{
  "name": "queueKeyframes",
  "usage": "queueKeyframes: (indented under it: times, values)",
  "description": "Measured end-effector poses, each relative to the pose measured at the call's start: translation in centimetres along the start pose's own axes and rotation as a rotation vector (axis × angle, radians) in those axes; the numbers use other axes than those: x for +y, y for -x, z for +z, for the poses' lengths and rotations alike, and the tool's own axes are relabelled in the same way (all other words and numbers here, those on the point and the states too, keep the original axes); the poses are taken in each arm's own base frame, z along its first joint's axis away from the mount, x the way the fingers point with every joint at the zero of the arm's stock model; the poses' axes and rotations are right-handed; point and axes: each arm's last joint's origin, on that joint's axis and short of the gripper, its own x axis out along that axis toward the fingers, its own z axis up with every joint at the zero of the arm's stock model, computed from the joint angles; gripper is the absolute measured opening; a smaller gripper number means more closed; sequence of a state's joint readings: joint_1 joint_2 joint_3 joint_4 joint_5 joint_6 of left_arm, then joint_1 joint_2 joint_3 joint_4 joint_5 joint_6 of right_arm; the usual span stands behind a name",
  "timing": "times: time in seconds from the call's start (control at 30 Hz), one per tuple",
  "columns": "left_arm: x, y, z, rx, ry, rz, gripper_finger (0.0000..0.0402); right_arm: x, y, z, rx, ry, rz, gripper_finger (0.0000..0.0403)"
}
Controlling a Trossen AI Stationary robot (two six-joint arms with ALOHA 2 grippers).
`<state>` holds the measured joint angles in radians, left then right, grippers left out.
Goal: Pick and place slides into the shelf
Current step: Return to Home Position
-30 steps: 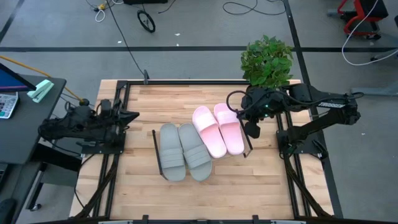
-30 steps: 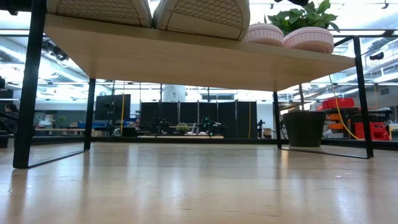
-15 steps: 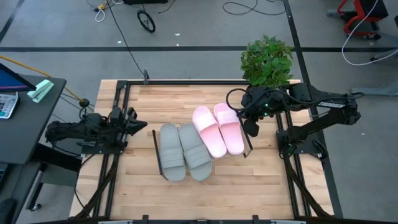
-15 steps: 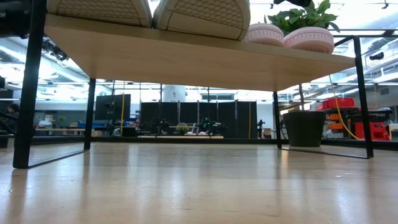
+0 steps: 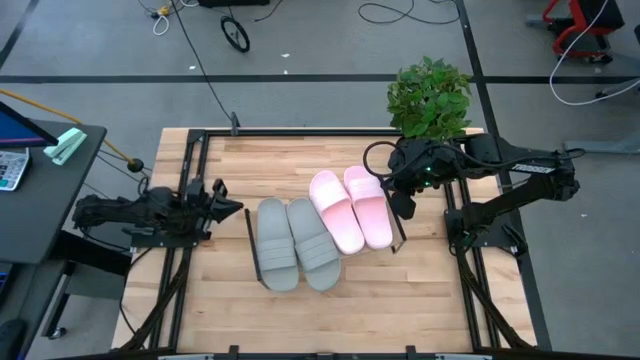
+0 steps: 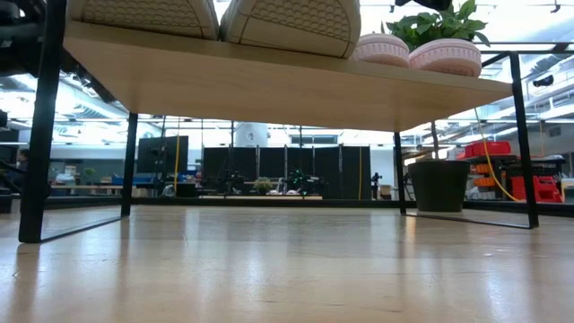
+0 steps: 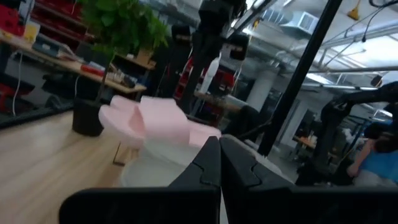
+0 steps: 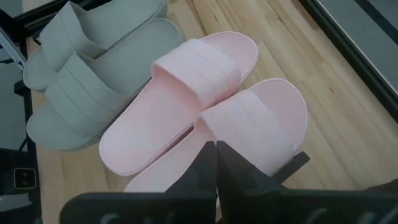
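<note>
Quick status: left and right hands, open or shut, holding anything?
Left hand: shut, empty, left of the grey slides.
Right hand: shut, empty, right of the pink slides.

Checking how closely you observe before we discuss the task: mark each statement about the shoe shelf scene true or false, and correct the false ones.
1. Both pink slides lie on the shelf. True.
2. The grey pair lies on the tabletop, off the shelf. False: it lies on the shelf board, beside the pink slides.
3. The right gripper holds a pink slide. False: it is shut on nothing, just above the pink slides.
4. A potted plant stands at the table corner near the right arm. True.
5. The left gripper is shut and empty. True.
</note>
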<state>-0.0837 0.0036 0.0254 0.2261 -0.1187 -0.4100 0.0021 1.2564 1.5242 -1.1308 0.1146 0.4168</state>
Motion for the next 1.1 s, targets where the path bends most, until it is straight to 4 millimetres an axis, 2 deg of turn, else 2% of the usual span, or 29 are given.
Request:
queueKeyframes:
  times: [0.5, 1.1]
  values:
    - [0.5, 0.1, -1.2, 0.126, 0.000, 0.043, 0.0003, -0.1, 0.0, -0.2, 0.025, 0.003, -0.012, 0.0000]
    - [0.9, 0.2, -1.8, 0.185, -0.134, 0.100, 0.0004, -0.1, 0.0, -0.3, 0.030, -0.026, -0.014, 0.0000]
